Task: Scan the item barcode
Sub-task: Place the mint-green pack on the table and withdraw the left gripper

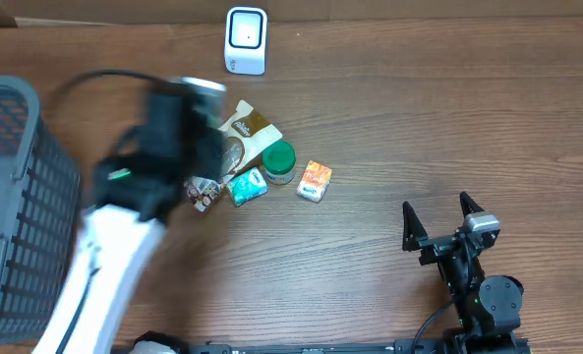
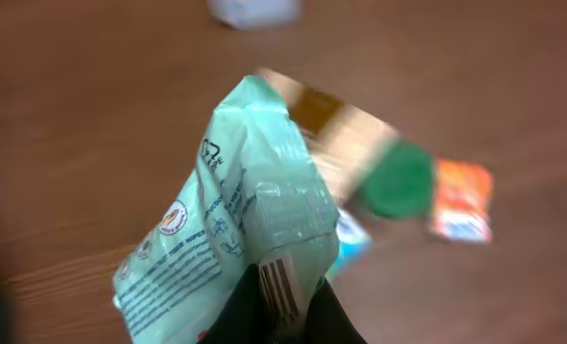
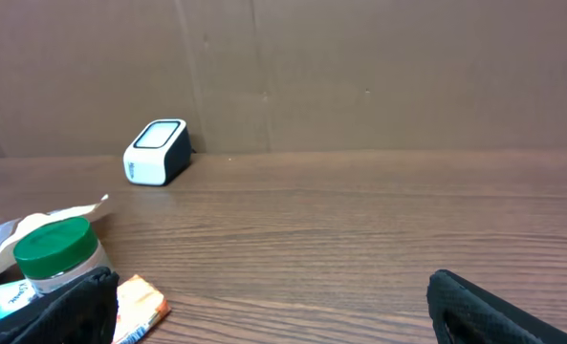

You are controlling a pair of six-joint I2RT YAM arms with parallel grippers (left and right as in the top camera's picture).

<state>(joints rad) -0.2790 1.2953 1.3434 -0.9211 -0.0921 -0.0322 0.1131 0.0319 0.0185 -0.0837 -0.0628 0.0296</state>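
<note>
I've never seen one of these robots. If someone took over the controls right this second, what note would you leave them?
Left gripper: shut on a mint-green pouch, pinched at its edge.
Right gripper: open, empty, parked on the right side of the table.
Things: scanner, white, at the far edge. A brown pouch, green-lidded jar, teal packet and orange packet lie clustered mid-table. Grey basket at the left.
Done: one item is in the grip.
Left: bring its barcode to the scanner; it is not there yet.
</note>
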